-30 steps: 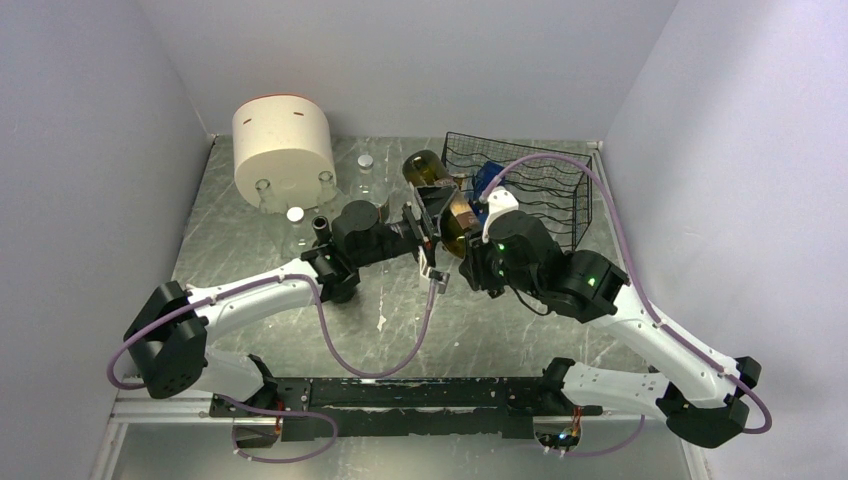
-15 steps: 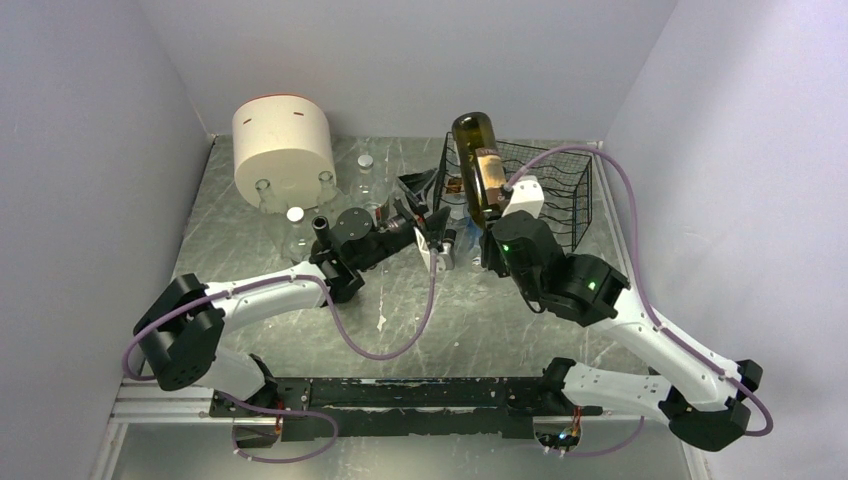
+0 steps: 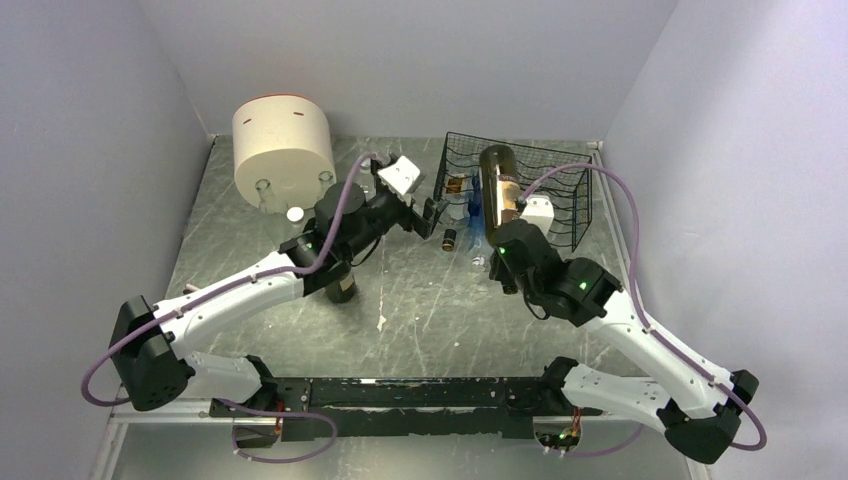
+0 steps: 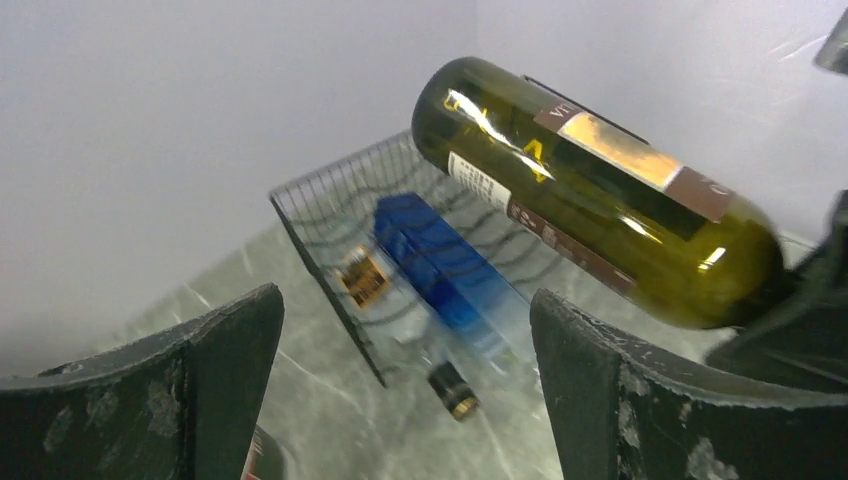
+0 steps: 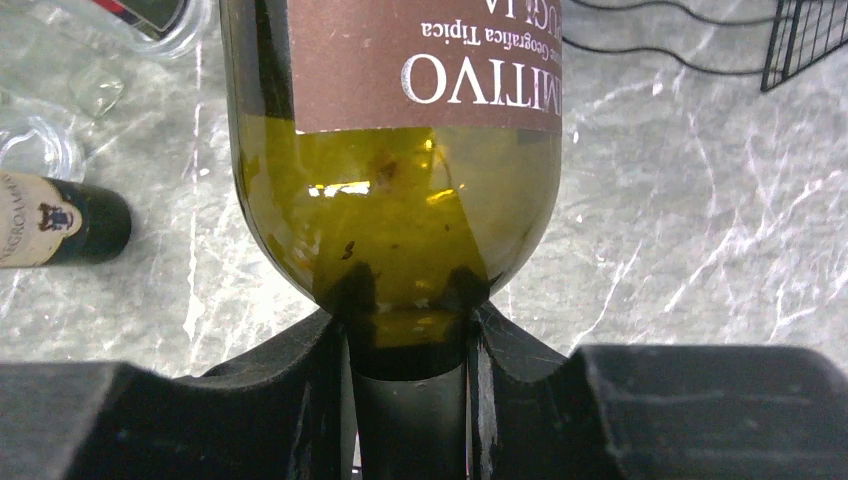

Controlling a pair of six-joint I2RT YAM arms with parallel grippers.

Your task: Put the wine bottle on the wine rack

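Note:
The wine bottle is dark green glass with a brown and gold label. It hangs nearly level over the left part of the black wire wine rack, base toward the back wall. My right gripper is shut on its neck; in the right wrist view the fingers clamp the neck below the bottle's shoulder. My left gripper stands open just left of the rack, nothing between its jaws. The left wrist view shows the bottle up and to the right of that gripper, above the rack.
A blue bottle and a clear one with a black cap lie at the rack's left end. A cream cylinder stands back left with small glass bottles and a white cap. A dark bottle stands under the left arm.
The right arm has carried the bottle alone back over the rack and tipped it flatter. The left gripper has come off the bottle's body and moved slightly to the left.

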